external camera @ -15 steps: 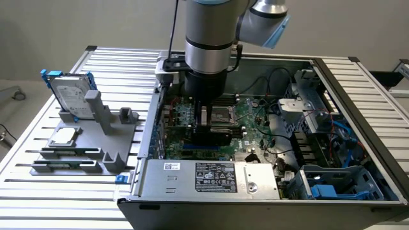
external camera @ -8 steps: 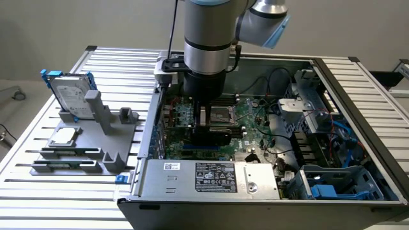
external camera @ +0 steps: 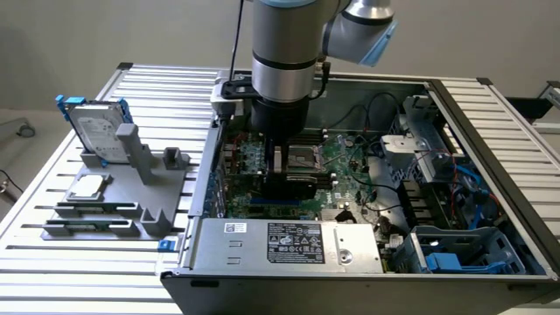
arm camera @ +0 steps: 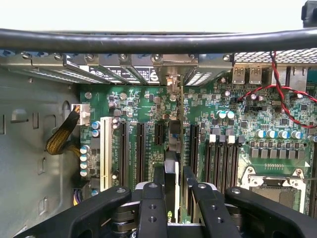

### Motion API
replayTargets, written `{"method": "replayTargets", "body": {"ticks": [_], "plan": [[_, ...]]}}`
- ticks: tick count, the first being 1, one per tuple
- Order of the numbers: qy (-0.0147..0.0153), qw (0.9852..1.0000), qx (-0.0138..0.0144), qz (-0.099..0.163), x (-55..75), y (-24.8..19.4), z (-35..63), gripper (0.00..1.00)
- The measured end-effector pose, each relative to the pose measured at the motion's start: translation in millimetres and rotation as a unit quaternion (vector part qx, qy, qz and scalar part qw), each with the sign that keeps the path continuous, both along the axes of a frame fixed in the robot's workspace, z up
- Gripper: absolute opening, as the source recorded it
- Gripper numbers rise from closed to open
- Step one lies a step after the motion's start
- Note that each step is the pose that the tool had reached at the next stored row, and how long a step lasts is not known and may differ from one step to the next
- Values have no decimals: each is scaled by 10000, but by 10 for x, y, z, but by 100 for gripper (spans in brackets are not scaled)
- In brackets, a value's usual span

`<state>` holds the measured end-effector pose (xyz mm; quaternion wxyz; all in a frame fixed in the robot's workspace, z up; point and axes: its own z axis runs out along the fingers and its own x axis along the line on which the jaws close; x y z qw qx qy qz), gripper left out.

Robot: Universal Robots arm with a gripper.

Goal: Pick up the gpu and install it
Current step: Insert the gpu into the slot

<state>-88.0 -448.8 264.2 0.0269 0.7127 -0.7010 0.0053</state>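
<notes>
- green main board (arm camera: 218,99) lies under the graphics card (arm camera: 173,141), held edge-down to line up with the slots (arm camera: 140,148).
- gripper (arm camera: 173,173) jaws clamped on the card, steadying it upright.

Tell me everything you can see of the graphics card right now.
The graphics card is seen edge-on: a thin dark board standing upright on its long edge. The hand grips it from above, a black finger on each face. It stands among the long black slots of the green motherboard inside the open computer case, its silver end bracket at the case's rear openings. Whether it sits fully in a slot cannot be told.
</notes>
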Motion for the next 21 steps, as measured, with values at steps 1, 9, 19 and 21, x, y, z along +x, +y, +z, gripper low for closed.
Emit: {"method": "replayTargets", "body": {"ticks": [1,9,19,21], "plan": [[0,10000,0,0,1,0,0,26],[0,10000,0,0,2,0,0,26],[2,10000,0,-13,2,-7,39,26],[2,10000,-1,-23,2,-10,35,26]]}}
